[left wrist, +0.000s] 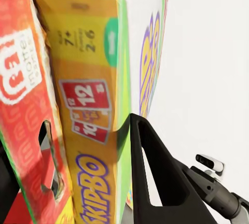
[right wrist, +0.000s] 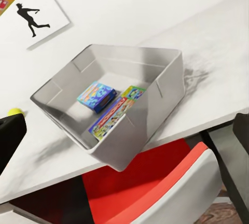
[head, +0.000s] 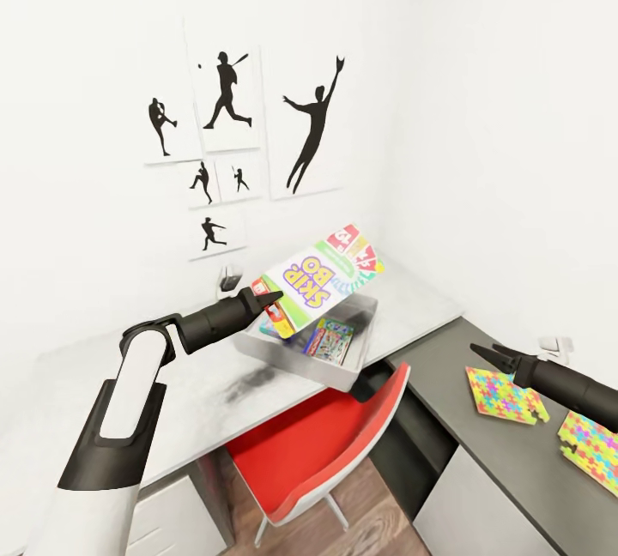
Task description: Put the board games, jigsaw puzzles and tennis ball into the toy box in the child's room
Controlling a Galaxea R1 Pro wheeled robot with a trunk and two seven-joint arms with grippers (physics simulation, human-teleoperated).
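The left arm's white and black forearm (head: 120,419) fills the near corner of the head view, reaching forward over the table (head: 103,384). At its end the left gripper (head: 271,300) is clenched on the Skip-Bo box (head: 322,277), which hangs tilted in the air above the toy box (head: 343,367). In the left wrist view a black finger (left wrist: 150,172) presses against the box's white and green front face, with the red end flap to the left.

The toy box sits on the pale table top near its front edge, just before the corner where the dark grey cabinet section (head: 463,401) joins. Inside it lie 2 board games: a small blue box (right wrist: 97,96) toward the middle of the floor, and a green-edged illustrated box (right wrist: 114,115) lying flat near the near wall. A small yellow tennis ball (right wrist: 14,112) rests on the table just beside the toy box.

The right gripper (head: 491,356) hovers over the cabinet section with its jaws parted, holding nothing. 2 jigsaw puzzles lie flat there: one (head: 505,393) just under the gripper, the other (head: 592,449) nearer the cabinet's right edge.

A red chair (head: 326,444) is tucked under the table's front edge. Black baseball-player silhouettes (head: 227,93) hang on the white wall.
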